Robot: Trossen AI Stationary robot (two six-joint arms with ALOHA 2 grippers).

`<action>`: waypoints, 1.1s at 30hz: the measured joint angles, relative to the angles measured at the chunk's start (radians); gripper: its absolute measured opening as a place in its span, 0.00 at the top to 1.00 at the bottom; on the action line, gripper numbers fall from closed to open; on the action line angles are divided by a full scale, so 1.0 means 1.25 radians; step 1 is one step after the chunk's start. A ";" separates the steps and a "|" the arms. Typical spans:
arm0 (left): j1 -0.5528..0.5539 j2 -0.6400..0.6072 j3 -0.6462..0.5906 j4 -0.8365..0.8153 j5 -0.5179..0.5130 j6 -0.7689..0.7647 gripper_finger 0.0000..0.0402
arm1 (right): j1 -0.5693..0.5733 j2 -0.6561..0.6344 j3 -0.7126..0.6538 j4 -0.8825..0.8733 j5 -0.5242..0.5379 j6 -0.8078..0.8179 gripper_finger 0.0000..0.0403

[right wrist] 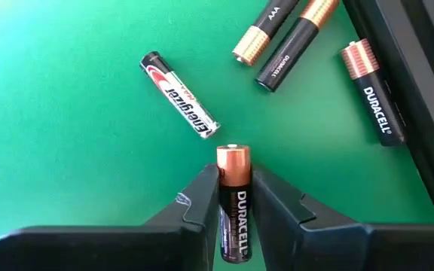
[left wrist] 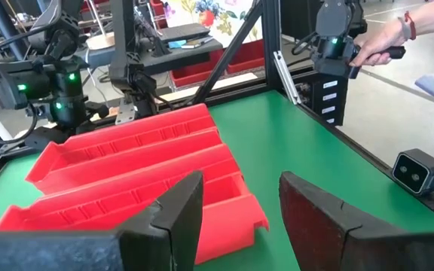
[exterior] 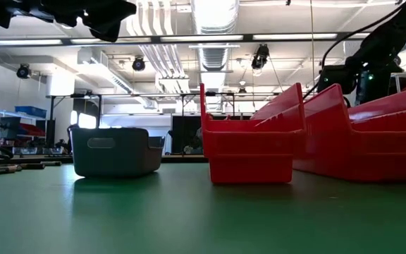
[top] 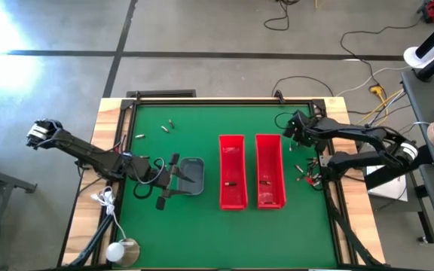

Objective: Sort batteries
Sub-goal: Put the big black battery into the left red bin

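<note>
While pinched, battery (right wrist: 234, 199) points seemingly along fingers (right wrist: 194, 211)

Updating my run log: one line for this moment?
right gripper: shut on copper-topped black Duracell battery | left gripper: open, near grey tray

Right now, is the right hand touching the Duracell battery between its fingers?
Touching. The right wrist view shows both fingers of the right hand pressed against the sides of the copper-topped Duracell battery, no gap visible.
</note>
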 joint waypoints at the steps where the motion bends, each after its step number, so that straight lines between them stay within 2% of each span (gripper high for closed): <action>1: 0.000 0.000 0.000 -0.003 0.000 0.000 0.61 | 0.000 0.000 -0.001 0.000 0.000 -0.002 0.85; 9: 0.000 -0.002 -0.001 -0.002 0.000 -0.001 0.61 | 0.017 -0.004 0.013 -0.032 0.027 -0.045 0.87; 15: 0.000 -0.016 -0.001 -0.038 0.000 -0.035 0.61 | 0.100 -0.062 0.087 -0.131 0.094 -0.094 0.87; 18: 0.000 -0.032 -0.001 -0.074 -0.002 -0.062 0.61 | 0.179 -0.108 0.126 -0.175 0.146 -0.114 0.87; 24: -0.001 -0.046 -0.002 -0.056 -0.005 -0.156 0.61 | 0.373 -0.182 0.192 -0.154 0.268 -0.162 0.87; 29: -0.001 -0.025 -0.002 0.078 -0.008 -0.197 0.61 | 0.518 -0.206 0.207 -0.113 0.390 -0.203 0.87; 33: -0.001 0.023 -0.002 0.223 -0.051 -0.198 0.61 | 0.646 -0.196 0.188 0.032 0.402 -0.280 0.87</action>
